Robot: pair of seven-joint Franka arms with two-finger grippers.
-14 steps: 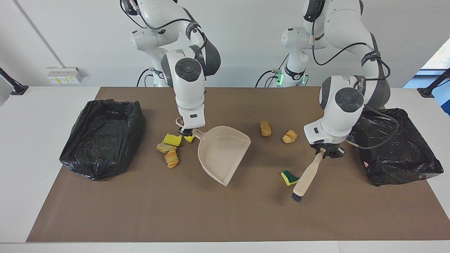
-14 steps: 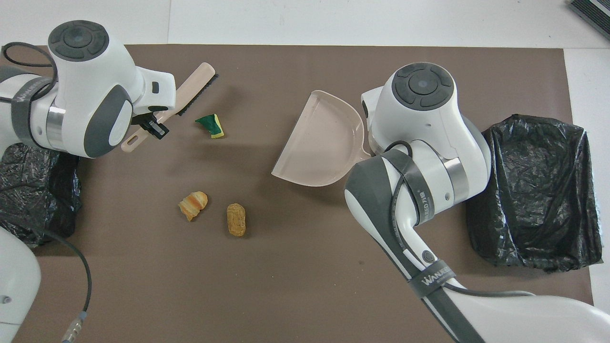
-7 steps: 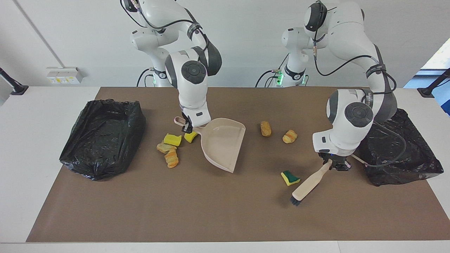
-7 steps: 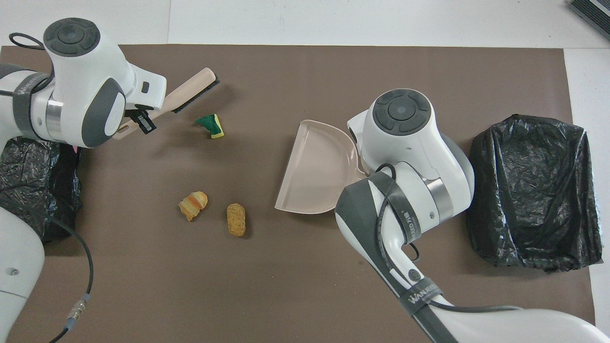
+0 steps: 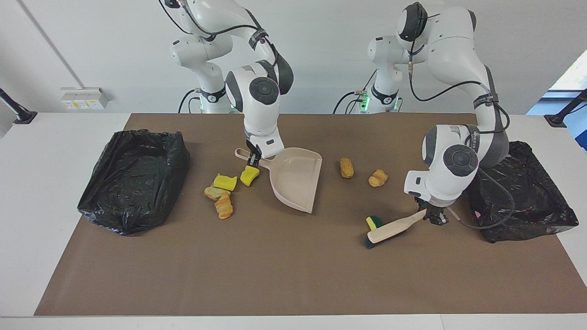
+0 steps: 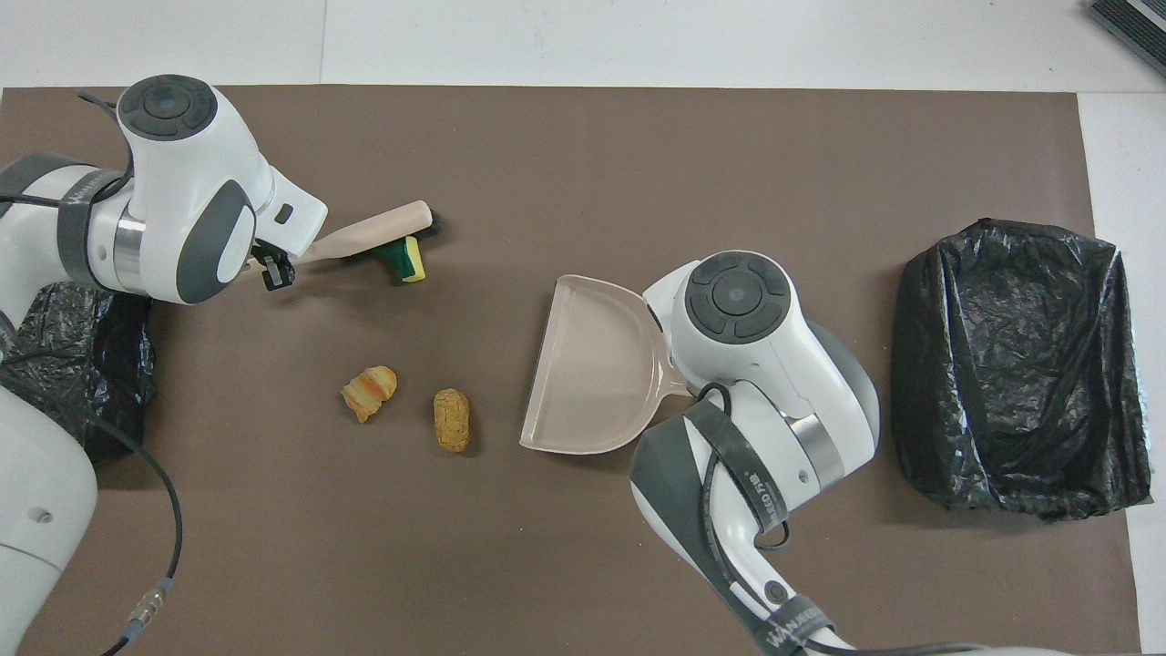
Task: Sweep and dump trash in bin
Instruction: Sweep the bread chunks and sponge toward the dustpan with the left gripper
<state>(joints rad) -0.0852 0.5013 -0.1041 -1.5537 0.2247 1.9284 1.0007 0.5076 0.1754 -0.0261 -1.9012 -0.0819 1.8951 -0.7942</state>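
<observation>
My right gripper (image 5: 253, 160) is shut on the handle of the beige dustpan (image 5: 296, 179) (image 6: 592, 364), whose wide mouth faces the left arm's end. Beside that handle lie two yellow sponge chunks (image 5: 224, 182) (image 5: 250, 175), a pale bread piece (image 5: 214, 192) and a striped bread piece (image 5: 224, 207); the right arm hides them in the overhead view. Two more bread pieces (image 5: 346, 167) (image 5: 378, 178) lie between the dustpan and the brush. My left gripper (image 5: 431, 215) (image 6: 269, 269) is shut on the beige brush (image 5: 390, 229) (image 6: 373, 235). The brush lies low against the yellow-and-green sponge (image 5: 373, 222) (image 6: 405, 260).
A bin lined with a black bag (image 5: 133, 178) (image 6: 1016, 364) stands at the right arm's end of the brown mat. A second black-bagged bin (image 5: 523, 192) (image 6: 73, 364) stands at the left arm's end, close to the left gripper.
The left gripper has swung the brush down from steep to nearly flat, up against the yellow-and-green sponge. The right gripper has drawn the dustpan nearer to the robots and turned it.
</observation>
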